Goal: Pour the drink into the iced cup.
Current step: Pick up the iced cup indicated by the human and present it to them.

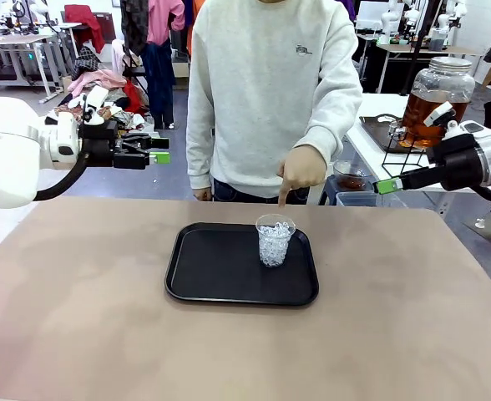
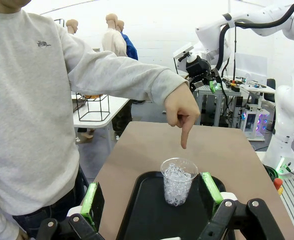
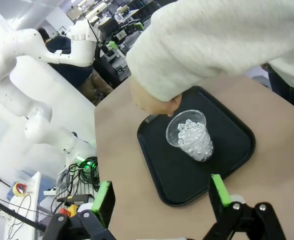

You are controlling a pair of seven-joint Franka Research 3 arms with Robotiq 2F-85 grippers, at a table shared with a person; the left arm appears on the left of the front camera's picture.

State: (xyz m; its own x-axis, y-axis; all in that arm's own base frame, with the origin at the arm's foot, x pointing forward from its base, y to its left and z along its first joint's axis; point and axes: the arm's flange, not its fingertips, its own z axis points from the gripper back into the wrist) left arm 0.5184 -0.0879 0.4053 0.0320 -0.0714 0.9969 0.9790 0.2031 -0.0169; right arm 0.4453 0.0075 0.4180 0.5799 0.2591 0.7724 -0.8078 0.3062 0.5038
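Observation:
The iced cup (image 1: 275, 240), clear plastic and full of ice cubes, stands upright at the right of a black tray (image 1: 212, 267). A person's hand (image 1: 301, 170) points a finger straight down just behind it. Beyond the table's far edge sits a small clear vessel (image 1: 350, 177) with dark amber liquid, seemingly the drink. My left gripper (image 1: 159, 149) hovers open high at the left, and my right gripper (image 1: 387, 184) hovers open at the right; both are empty and well clear of the cup. In the left wrist view my gripper (image 2: 151, 194) faces the cup (image 2: 178, 182). In the right wrist view my gripper (image 3: 161, 192) looks down on the cup (image 3: 189, 136).
A big round glass jar (image 1: 436, 98) of amber liquid stands on a side table at the back right. The person stands at the far edge, the sleeve (image 3: 222, 45) reaching over the tray (image 3: 234, 150). Bare tabletop (image 1: 78, 317) surrounds the tray.

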